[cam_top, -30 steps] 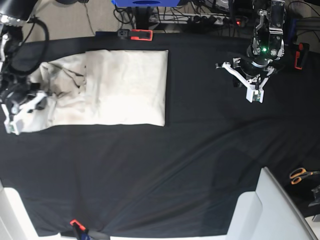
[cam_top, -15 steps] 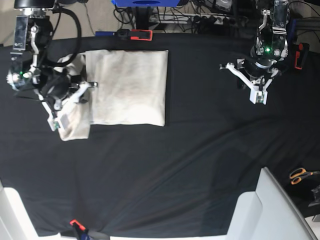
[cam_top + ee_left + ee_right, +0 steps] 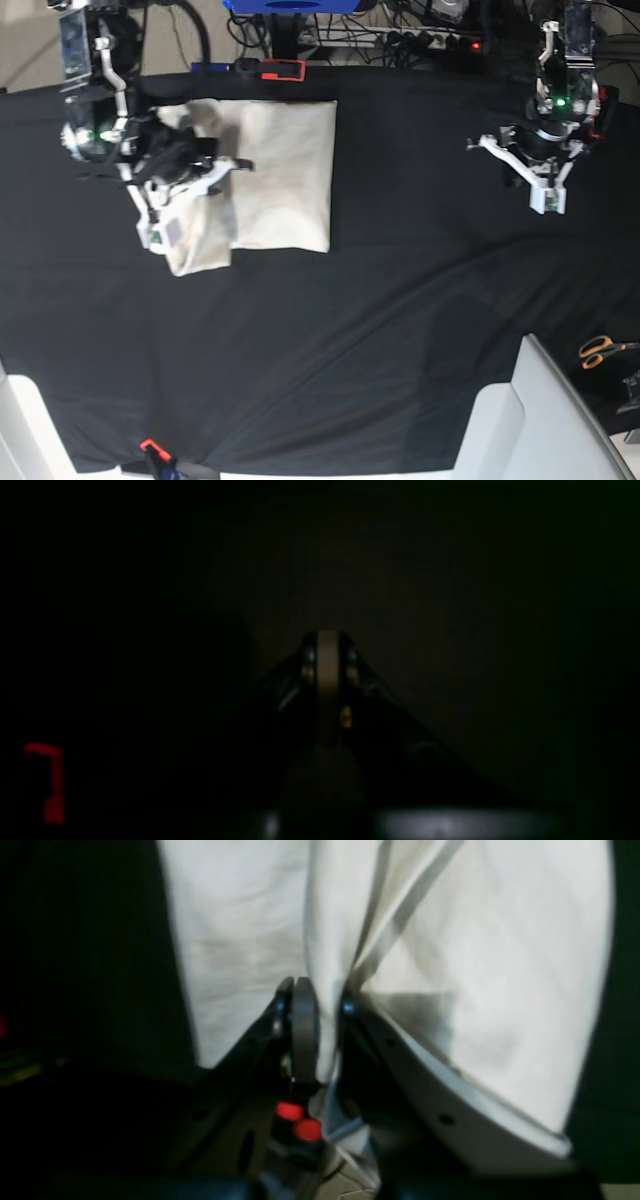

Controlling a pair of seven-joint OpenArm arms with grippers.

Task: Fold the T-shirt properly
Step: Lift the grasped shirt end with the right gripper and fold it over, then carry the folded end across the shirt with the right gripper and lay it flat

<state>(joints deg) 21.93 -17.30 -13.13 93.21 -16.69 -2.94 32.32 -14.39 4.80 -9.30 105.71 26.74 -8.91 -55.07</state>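
While carrying sleeve side across T-shirt (image 3: pixel 270 170): right gripper (image 3: pixel 320 1005) jaws pinching cloth; left gripper (image 3: pixel 545 200) jaws shut, empty. Advise laying edge square, releasing only once flat on tabletop (image 3: pixel 400 300).

The T-shirt (image 3: pixel 280 170) is soft, matt cream cloth, lightly creased; the table cover (image 3: pixel 380 330) is matt black fabric.

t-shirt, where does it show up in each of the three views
Base: the T-shirt lies upper left on the black cloth, its left part lifted by the right hand.
Right wrist: the T-shirt fills the upper middle and right, a fold pinched in the right hand.
Left wrist: not in it; only the shut left hand in the dark.
Shared landmark: the right hand gripping the fabric.
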